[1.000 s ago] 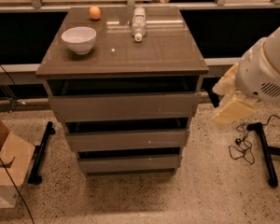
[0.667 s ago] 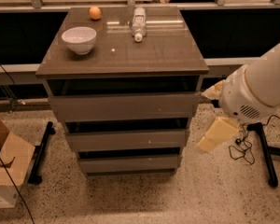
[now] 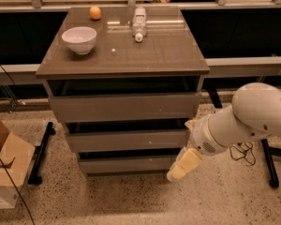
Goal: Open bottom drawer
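The bottom drawer [image 3: 126, 164] is the lowest of three grey-brown flat fronts on the cabinet, below the middle drawer [image 3: 126, 140] and the top drawer [image 3: 124, 107]. Its front sits pushed in, with only a dark gap above it. My gripper [image 3: 182, 166], cream-coloured on a white arm that reaches in from the right, is low at the right end of the bottom drawer front, level with it. I cannot tell whether it touches the front.
On the glossy cabinet top [image 3: 145, 55] stand a white bowl [image 3: 79, 39], an orange [image 3: 95, 13] and a lying bottle [image 3: 139, 23]. A cardboard box [image 3: 4, 168] sits on the floor at left. Black stand legs [image 3: 40, 153] flank the cabinet; cables lie at right [image 3: 243, 151].
My arm has swung down and to the left, from beside the top drawer at the cabinet's right to the right end of the bottom drawer. The drawers have not moved.
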`<action>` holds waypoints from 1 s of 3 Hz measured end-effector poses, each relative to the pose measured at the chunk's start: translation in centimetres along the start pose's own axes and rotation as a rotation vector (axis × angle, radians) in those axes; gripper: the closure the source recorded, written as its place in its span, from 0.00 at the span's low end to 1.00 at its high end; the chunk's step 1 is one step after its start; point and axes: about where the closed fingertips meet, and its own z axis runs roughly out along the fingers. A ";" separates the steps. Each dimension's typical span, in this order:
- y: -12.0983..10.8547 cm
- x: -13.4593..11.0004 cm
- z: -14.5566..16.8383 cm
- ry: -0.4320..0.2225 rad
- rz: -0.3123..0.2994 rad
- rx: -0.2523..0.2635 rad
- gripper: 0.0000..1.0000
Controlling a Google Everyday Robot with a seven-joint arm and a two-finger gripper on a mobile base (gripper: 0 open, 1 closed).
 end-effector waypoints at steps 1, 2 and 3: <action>-0.4 0.3 0.9 -0.005 0.011 -0.001 0.00; -0.8 0.6 2.0 0.011 0.022 0.017 0.00; -1.5 2.3 6.3 -0.021 0.042 0.008 0.00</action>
